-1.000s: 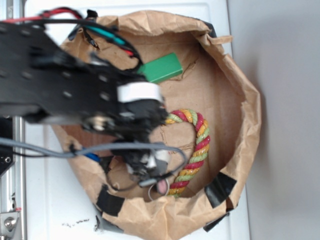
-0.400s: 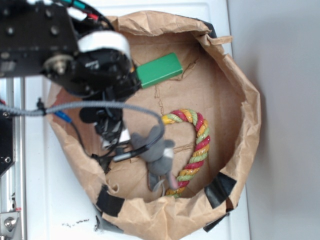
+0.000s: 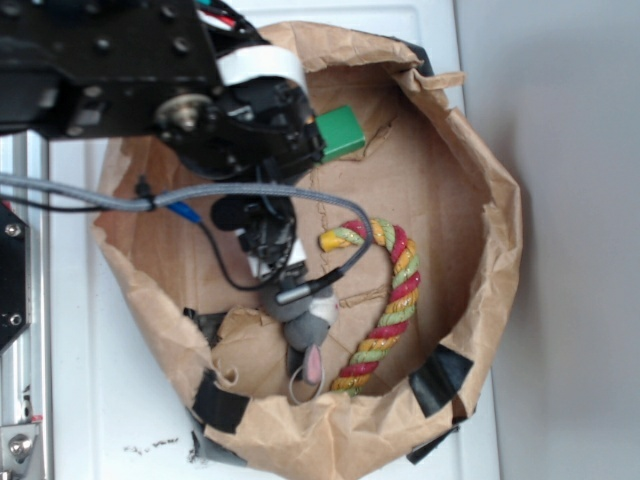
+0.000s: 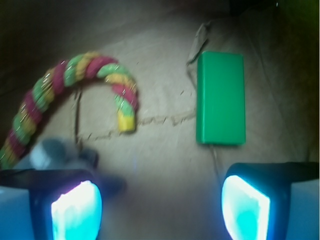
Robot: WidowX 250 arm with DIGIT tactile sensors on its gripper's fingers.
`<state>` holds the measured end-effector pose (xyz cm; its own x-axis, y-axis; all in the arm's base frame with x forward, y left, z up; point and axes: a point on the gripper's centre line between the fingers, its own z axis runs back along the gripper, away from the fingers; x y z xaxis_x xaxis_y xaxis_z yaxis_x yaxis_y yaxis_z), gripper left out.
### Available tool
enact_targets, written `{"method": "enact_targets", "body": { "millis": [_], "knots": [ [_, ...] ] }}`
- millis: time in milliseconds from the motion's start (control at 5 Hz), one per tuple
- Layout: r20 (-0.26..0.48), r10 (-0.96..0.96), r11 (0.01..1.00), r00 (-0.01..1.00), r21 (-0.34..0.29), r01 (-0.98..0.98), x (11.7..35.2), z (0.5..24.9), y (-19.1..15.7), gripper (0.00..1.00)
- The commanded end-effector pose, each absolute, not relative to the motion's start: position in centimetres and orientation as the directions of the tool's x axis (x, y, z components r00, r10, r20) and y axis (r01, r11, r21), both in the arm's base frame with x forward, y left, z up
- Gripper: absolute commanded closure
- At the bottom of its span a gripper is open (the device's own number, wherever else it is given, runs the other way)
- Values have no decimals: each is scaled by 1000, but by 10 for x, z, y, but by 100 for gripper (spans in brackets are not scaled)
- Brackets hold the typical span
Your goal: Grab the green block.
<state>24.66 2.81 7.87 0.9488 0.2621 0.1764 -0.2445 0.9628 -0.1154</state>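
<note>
The green block (image 4: pixel 221 98) lies flat on the brown paper floor, ahead of my right fingertip and a short way off it. In the exterior view only the end of the green block (image 3: pixel 342 135) shows past the black wrist. My gripper (image 4: pixel 160 205) is open, its lit pads (image 4: pixel 76 212) wide apart, with only bare paper between them. In the exterior view its fingers are mostly hidden under the arm (image 3: pixel 150 80).
A red-yellow-green rope cane (image 4: pixel 100 75) curves to the left of the block, also seen as a rope cane (image 3: pixel 395 290) from outside. A grey plush toy (image 3: pixel 305 345) lies beside my left finger. Crumpled paper bag walls (image 3: pixel 490 230) ring everything.
The arm has shifted slightly toward the green block, now covering most of it. The grey plush still shows below the arm.
</note>
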Motion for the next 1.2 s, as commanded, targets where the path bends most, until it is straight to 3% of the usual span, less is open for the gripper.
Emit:
{"method": "enact_targets", "body": {
  "millis": [0, 200, 400, 1000],
  "knots": [
    [188, 274, 957, 943, -148, -248, 266, 75, 39, 0],
    [171, 240, 959, 956, -197, -206, 258, 70, 45, 0],
    [189, 241, 963, 952, -171, -210, 261, 61, 50, 0],
    [154, 233, 958, 960, -208, -199, 267, 73, 56, 0]
  ]
}}
